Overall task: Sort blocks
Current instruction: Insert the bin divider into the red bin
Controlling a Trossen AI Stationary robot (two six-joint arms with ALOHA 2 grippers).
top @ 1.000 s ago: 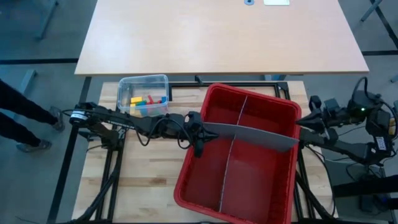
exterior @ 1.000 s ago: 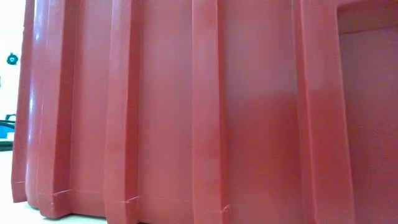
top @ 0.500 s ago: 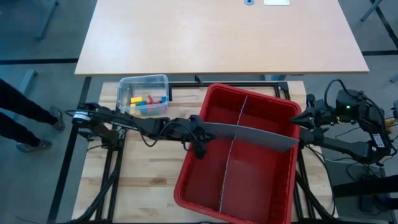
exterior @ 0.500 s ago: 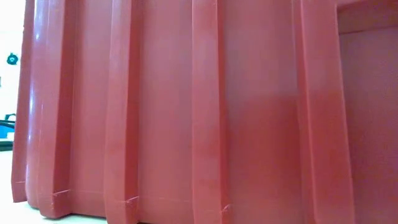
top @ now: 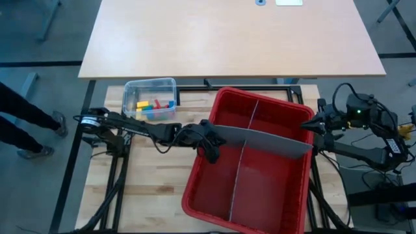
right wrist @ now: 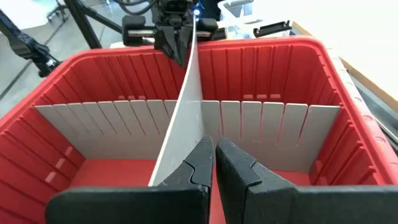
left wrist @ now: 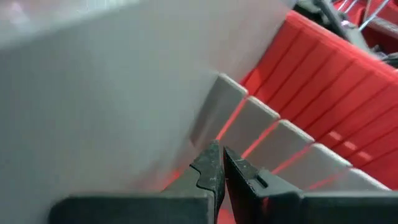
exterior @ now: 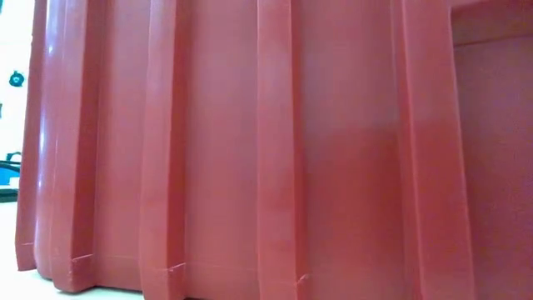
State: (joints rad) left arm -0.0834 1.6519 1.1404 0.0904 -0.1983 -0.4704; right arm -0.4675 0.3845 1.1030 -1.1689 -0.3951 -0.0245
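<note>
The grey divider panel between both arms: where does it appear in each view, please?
High view: grey divider panel lies across the red bin, from the left tool to the right tool.
Low view: not in it; only the bin's outer wall.
Left wrist view: fills the upper left.
Right wrist view: thin edge up the centre, left tool at its far end.
Shared landmark: the red bin.

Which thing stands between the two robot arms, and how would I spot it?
Find the big red bin on the wooden table. A grey divider panel stretches crosswise inside it, with the left gripper near one end and the right gripper near the other. Like the fixed divider standing lengthwise inside the bin, it stands by itself.
</note>
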